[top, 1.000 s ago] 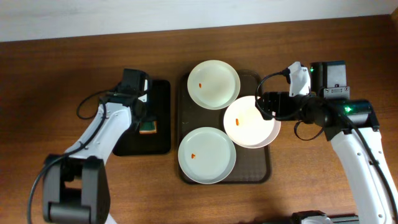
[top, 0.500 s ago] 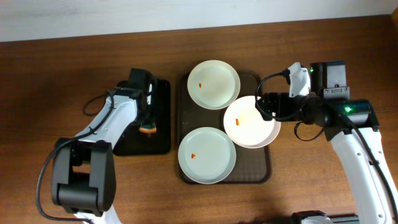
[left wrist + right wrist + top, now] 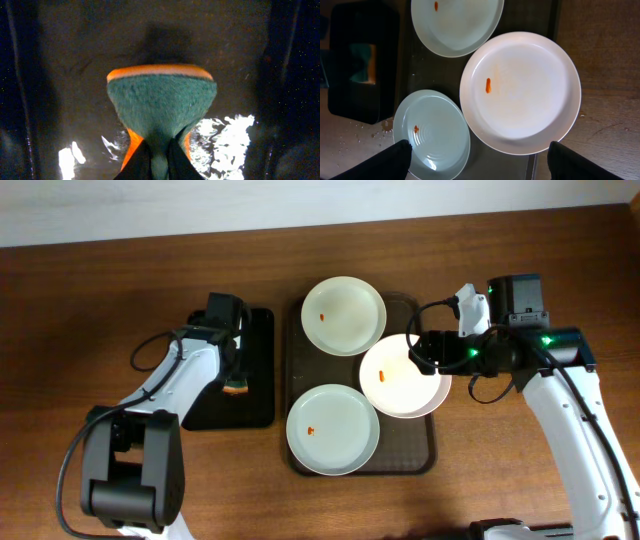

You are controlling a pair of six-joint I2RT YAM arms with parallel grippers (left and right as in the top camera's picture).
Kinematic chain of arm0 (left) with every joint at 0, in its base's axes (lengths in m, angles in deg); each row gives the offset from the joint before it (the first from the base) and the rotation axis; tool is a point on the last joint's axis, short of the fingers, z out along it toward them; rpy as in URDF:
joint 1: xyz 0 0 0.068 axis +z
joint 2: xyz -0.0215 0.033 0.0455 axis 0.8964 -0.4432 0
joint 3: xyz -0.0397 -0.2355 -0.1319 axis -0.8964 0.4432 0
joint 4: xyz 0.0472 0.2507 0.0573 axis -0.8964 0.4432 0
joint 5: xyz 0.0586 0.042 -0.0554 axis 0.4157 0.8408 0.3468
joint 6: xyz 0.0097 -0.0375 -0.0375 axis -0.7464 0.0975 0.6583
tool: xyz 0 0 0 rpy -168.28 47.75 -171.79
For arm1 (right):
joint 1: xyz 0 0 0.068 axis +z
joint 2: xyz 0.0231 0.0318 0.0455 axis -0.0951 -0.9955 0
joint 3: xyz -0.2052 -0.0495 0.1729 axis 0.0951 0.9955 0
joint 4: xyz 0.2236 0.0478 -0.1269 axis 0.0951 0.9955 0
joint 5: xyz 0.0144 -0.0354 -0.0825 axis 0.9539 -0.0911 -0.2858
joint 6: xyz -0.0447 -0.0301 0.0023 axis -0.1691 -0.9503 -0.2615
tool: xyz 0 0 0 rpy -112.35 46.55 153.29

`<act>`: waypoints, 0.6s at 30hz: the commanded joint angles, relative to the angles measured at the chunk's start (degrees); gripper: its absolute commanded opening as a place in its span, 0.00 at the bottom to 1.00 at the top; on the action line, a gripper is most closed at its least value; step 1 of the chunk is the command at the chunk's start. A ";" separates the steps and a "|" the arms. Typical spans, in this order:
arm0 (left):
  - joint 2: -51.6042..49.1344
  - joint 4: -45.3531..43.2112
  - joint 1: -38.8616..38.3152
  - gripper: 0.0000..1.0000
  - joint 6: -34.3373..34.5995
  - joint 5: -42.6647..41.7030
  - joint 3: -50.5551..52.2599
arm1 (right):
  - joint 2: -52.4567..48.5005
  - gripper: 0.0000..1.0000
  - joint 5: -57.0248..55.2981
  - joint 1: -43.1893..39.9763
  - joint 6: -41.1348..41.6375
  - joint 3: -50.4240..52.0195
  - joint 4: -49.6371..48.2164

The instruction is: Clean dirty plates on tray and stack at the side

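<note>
Three dirty plates lie on the dark brown tray [image 3: 415, 452], each with a small orange smear: one at the back [image 3: 343, 315], one at the front [image 3: 333, 429], and one on the right [image 3: 403, 375] that overhangs the tray's right edge. My right gripper [image 3: 424, 352] is open and empty, hovering above the right plate [image 3: 525, 95]. Its fingers [image 3: 485, 160] are spread wide. The back plate [image 3: 455, 25] and the bluish front plate [image 3: 432, 135] also show in the right wrist view. My left gripper [image 3: 157, 152] is shut on a green and orange sponge [image 3: 162, 105], over the black tray.
A smaller glossy black tray [image 3: 255, 370] sits left of the brown tray, with the sponge [image 3: 236, 387] and my left gripper [image 3: 233, 375] over it. Its wet surface [image 3: 75, 75] shows in the left wrist view. Bare wooden table [image 3: 100, 310] lies around both trays.
My left arm has shifted its elbow while its gripper stays at the sponge on the black tray. My right wrist has lowered slightly over the right plate. The plates have not moved.
</note>
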State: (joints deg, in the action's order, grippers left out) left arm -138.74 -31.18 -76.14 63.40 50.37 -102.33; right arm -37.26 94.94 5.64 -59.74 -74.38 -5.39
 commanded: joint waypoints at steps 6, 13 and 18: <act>-3.72 -5.33 -0.68 0.22 -0.02 3.52 0.37 | 0.02 0.88 -0.48 -0.15 0.22 -1.22 0.02; -2.08 0.31 -1.01 0.17 -0.22 1.92 -3.85 | 0.00 0.88 -0.50 -0.15 0.22 -1.22 -0.04; 0.46 6.45 -0.90 0.60 -0.22 0.28 -4.52 | 0.00 0.88 -0.48 -0.15 0.22 -1.22 0.02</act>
State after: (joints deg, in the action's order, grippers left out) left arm -140.02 -26.98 -77.12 63.47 52.95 -106.19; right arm -37.26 94.94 5.64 -59.74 -74.38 -5.39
